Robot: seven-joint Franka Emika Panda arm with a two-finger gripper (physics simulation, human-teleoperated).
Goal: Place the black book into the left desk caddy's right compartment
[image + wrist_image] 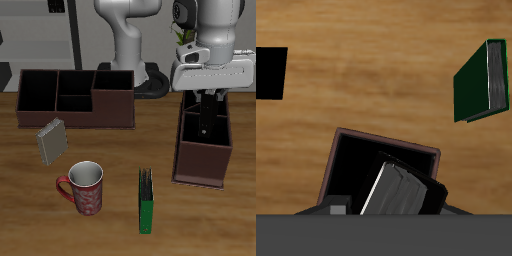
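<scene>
The black book (396, 190), dark-covered with pale page edges, is held tilted in my gripper (208, 108). In the exterior view the book (205, 120) hangs from the shut fingers and reaches down into the left desk caddy (204, 168), the narrow dark brown box seen end-on. In the wrist view the book sits over a large squarish dark-walled cell (356, 165) of that caddy, the right compartment, with its brown rim showing around it. I cannot tell whether the book touches the cell's floor.
A wide brown caddy (75, 95) stands farther back. A grey book (52, 142) leans in front of it. A red mug (84, 188) and a green book (146, 200) stand near the front edge; the green book also shows in the wrist view (481, 80).
</scene>
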